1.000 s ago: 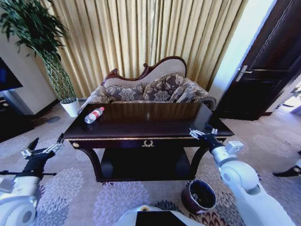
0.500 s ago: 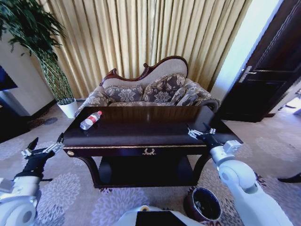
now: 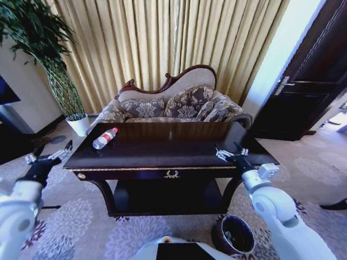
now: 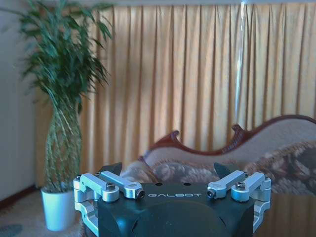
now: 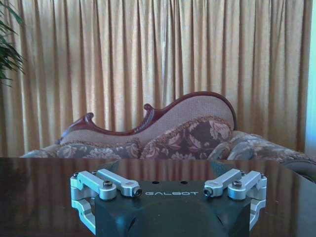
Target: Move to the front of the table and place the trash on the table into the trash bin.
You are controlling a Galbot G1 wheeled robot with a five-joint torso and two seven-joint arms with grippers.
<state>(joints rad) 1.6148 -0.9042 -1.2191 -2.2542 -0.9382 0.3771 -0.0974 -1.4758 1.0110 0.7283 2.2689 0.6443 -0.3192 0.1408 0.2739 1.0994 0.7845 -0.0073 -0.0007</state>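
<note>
The table, glossy dark wood with gold trim, stands right in front of me. The trash on it is a clear plastic bottle with a red cap and label, lying on its side near the top's far left corner. The trash bin, round and dark reddish-brown, sits on the carpet by the table's right front leg. My left gripper hovers open just off the table's left end, short of the bottle. Over the right front corner my right gripper is open and holds nothing. Both wrist views show open jaws.
A patterned sofa stands behind the table before gold curtains. At the far left a potted plant rises from a white pot. A dark door is at the right. Floral carpet surrounds the table.
The view drew closer to the table a second ago and has since held still. My left arm has risen and moved in toward the table's left end. The right gripper has barely moved.
</note>
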